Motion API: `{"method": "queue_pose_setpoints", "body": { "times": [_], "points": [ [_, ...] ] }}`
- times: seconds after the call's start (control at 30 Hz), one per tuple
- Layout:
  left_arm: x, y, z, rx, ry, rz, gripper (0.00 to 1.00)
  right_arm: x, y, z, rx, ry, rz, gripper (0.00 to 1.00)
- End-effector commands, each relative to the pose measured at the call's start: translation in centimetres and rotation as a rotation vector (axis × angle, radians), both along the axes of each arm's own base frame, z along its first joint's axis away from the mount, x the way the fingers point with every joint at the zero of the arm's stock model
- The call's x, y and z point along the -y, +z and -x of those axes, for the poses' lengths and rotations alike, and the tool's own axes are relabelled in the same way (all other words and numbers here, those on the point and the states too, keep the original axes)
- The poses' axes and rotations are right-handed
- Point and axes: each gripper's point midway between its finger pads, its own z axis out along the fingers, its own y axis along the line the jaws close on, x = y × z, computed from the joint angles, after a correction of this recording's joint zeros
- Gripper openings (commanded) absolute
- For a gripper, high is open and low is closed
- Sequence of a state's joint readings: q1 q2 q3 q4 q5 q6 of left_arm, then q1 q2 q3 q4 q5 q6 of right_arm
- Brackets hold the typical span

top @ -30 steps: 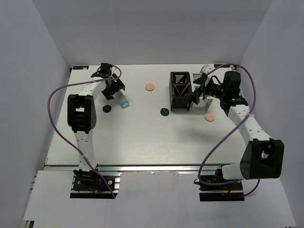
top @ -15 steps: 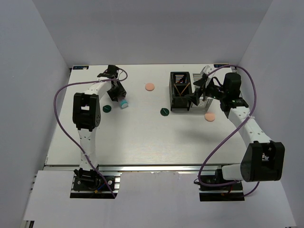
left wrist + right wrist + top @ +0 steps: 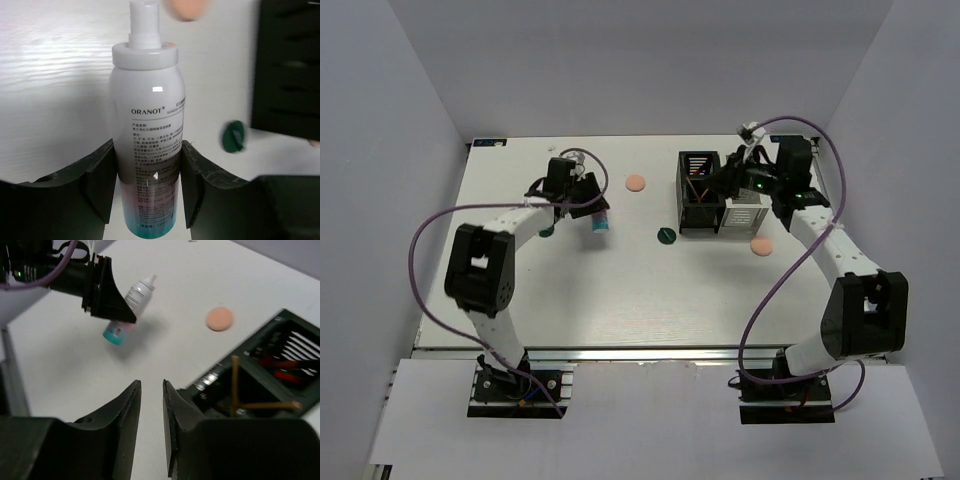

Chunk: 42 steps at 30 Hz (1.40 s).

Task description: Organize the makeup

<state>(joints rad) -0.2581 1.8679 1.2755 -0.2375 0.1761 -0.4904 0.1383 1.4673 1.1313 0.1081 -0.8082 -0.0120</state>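
Note:
My left gripper [image 3: 592,207] [image 3: 148,167] is shut on the white tube [image 3: 601,222] [image 3: 146,115] with the teal-pink base, its nozzle pointing away from the wrist. In the right wrist view the tube [image 3: 127,310] hangs a little above the table. My right gripper [image 3: 722,183] [image 3: 151,386] hovers by the black organizer [image 3: 700,190] [image 3: 280,365], its jaws a narrow gap apart with nothing between them. Tan sticks [image 3: 235,385] and red pencils [image 3: 285,362] stand in that organizer. One peach puff [image 3: 636,183] [image 3: 220,318] lies at the back, another puff [image 3: 762,245] near the right arm. A green disc [image 3: 666,235] [image 3: 233,136] lies mid-table.
A white organizer [image 3: 745,212] stands right of the black one, under the right arm. A second green disc [image 3: 546,230] peeks out beside the left arm. Purple cables loop off both arms. White walls close in the table on three sides.
The left gripper closed on the tube and carried it right, toward the table's middle. The right gripper's jaws narrowed from wide open, and its arm swung back and left over the organizers.

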Motion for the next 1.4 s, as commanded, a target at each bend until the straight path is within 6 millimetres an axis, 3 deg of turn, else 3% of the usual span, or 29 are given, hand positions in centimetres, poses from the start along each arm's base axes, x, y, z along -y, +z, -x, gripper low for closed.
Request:
{"method": "queue_pose_setpoints", "body": {
  "times": [0.0,0.03,0.1,0.23,0.53,0.93,1.2,1.3,1.37],
  "points": [
    [4.6,10.2,0.4,0.408,-0.209,0.148,0.12,-4.2,4.1,1.0,-0.134,0.059,-0.165,0.30],
    [5.4,12.9,0.9,0.504,-0.234,0.178,0.12,-5.6,3.6,1.1,-0.231,0.057,-0.199,0.34],
    [6.3,14.1,2.2,0.582,-0.286,0.214,0.12,-7.0,3.6,0.8,-0.295,0.047,-0.224,0.49],
    [9.0,17.1,5.0,0.690,-0.398,0.275,0.13,-10.5,3.3,1.1,-0.420,0.087,-0.274,0.66],
    [11.6,19.5,6.0,0.732,-0.445,0.337,0.13,-13.5,4.7,0.6,-0.525,0.119,-0.363,0.74],
    [14.2,19.7,7.2,0.716,-0.497,0.384,0.13,-15.7,4.3,-0.1,-0.509,0.111,-0.353,0.74],
    [14.6,20.9,7.6,0.727,-0.495,0.404,0.17,-15.5,2.3,-0.8,-0.455,0.075,-0.260,0.56],
    [14.4,21.1,7.5,0.733,-0.481,0.403,0.18,-15.3,2.6,-0.8,-0.405,0.078,-0.241,0.39],
    [14.2,21.2,7.2,0.736,-0.459,0.396,0.33,-15.1,3.2,-0.7,-0.367,0.088,-0.235,0.23]
  ]
}}
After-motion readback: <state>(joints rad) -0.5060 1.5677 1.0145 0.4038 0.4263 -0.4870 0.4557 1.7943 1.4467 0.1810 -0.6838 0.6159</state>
